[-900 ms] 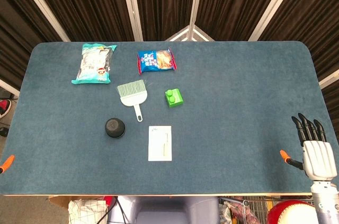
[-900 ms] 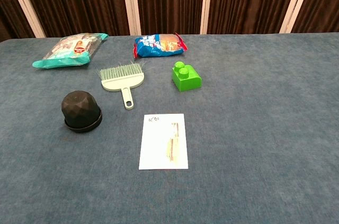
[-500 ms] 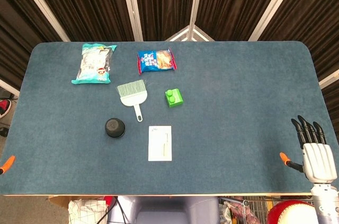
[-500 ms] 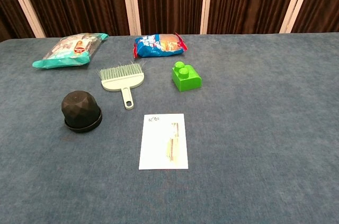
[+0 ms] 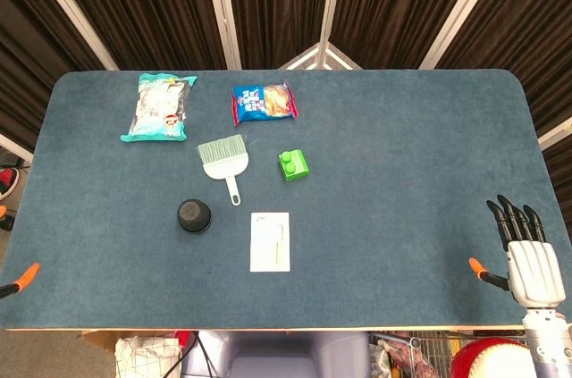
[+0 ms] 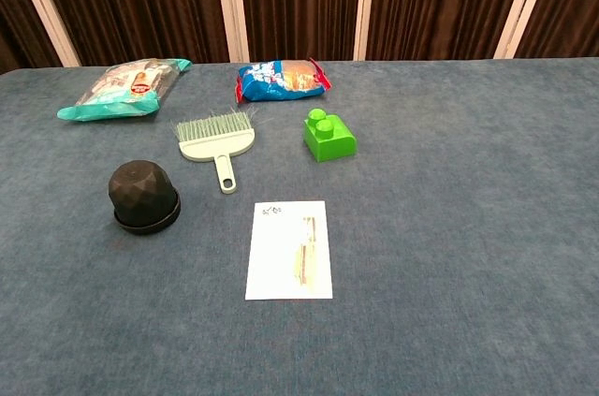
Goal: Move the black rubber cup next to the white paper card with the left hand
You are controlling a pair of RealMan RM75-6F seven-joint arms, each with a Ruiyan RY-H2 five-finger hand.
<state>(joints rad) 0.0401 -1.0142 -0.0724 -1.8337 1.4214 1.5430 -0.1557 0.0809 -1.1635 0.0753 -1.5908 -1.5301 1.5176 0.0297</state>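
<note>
At the far left edge of the head view I am seeing only an orange tip and a sliver of dark finger of my left hand (image 5: pixel 20 280), so I cannot tell whether it is spread or curled; the chest view is not showing it at all. The black rubber cup (image 5: pixel 193 215) is sitting mouth down on the blue table (image 5: pixel 402 172), left of the white paper card (image 5: pixel 270 241) and apart from it, with bare cloth between them.

I am judging that the reach has hardly begun. To do it well, I am planning to bring my left hand in from the left side, spread it over the domed top, and close around the flared base rim, since soft rubber may squash and slip under a pinch at the crown. I am also minding the brush (image 5: pixel 222 159) just beyond the cup, and aiming to set the cup down beside the card's left edge, not on it.

At the far right, my right hand (image 5: pixel 531 257) is hovering near the table's front corner, fingers straight and apart, holding nothing.

The print on the card is too small to read.
</note>
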